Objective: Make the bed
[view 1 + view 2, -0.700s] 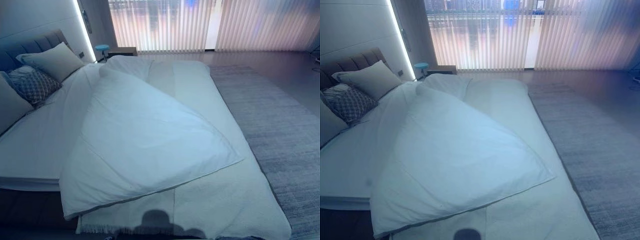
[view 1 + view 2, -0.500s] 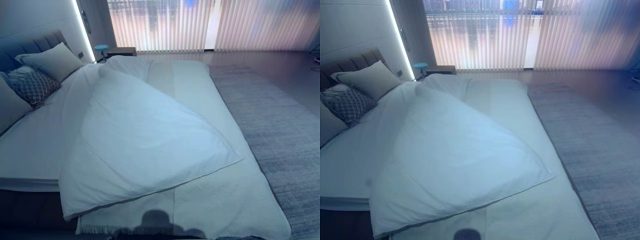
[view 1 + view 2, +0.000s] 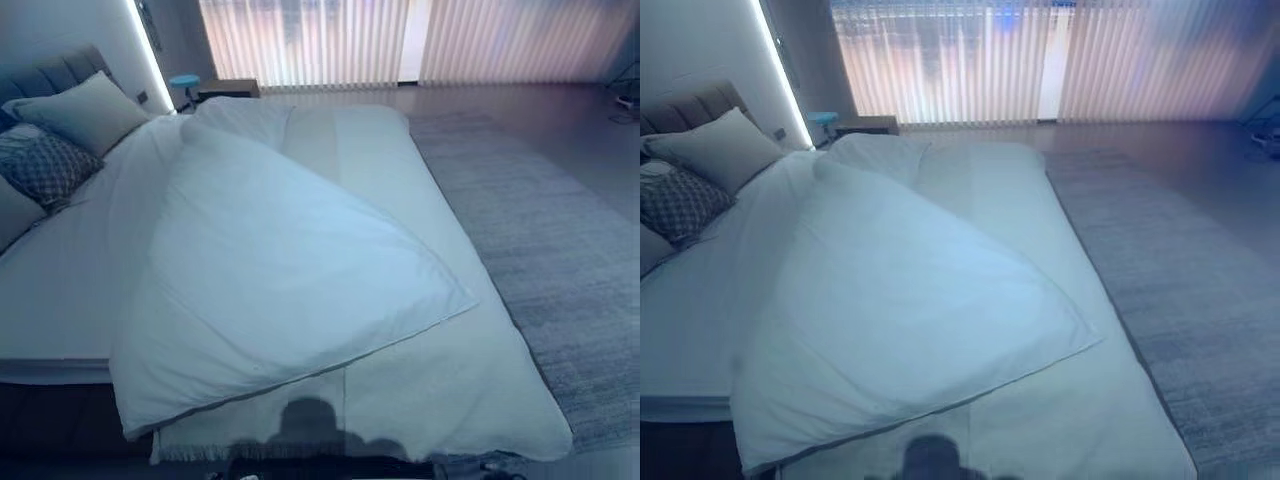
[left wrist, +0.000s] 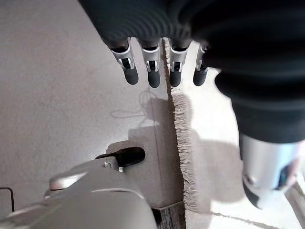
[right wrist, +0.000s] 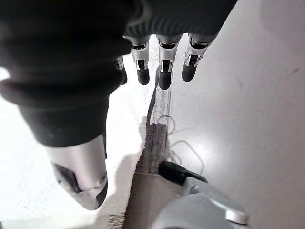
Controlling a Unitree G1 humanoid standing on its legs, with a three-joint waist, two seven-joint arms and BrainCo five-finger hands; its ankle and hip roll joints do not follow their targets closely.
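Observation:
A white duvet (image 3: 280, 270) lies folded back diagonally across the bed, with one corner pointing toward the bed's right edge. Under it a pale blanket (image 3: 440, 390) covers the foot and right side, its fringed hem (image 3: 200, 452) hanging at the foot. The bare sheet (image 3: 50, 290) shows on the left half. My left hand (image 4: 153, 76) hangs open with straight fingers over the blanket's fringe (image 4: 183, 143) and holds nothing. My right hand (image 5: 164, 76) hangs open beside the blanket's edge (image 5: 155, 138), also holding nothing.
A plain pillow (image 3: 80, 110) and a patterned cushion (image 3: 40, 165) lean on the padded headboard (image 3: 50, 75) at the left. A grey rug (image 3: 560, 250) runs along the bed's right side. A bedside table (image 3: 228, 88) and a blue stool (image 3: 184, 82) stand before the blinds (image 3: 400, 40).
The whole picture has shifted a little, so the camera has moved. The duvet, blanket and pillows lie as before.

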